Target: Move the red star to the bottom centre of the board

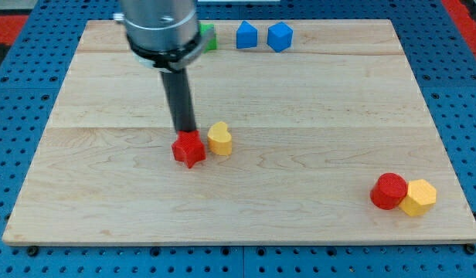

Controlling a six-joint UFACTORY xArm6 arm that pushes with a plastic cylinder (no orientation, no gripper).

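Note:
The red star (pixel 188 149) lies left of the board's middle, a little below centre height. My tip (pixel 185 133) stands right at the star's top edge, touching or nearly touching it. The dark rod rises from there to the arm's grey body at the view's top. A yellow heart-shaped block (pixel 220 138) sits just to the star's right, touching or almost touching it.
A red round block (pixel 389 191) and a yellow hexagon block (pixel 419 197) sit together at the bottom right. A green block (pixel 209 37), partly hidden by the arm, and two blue blocks (pixel 246 35) (pixel 280 36) line the top edge of the wooden board (pixel 315 116).

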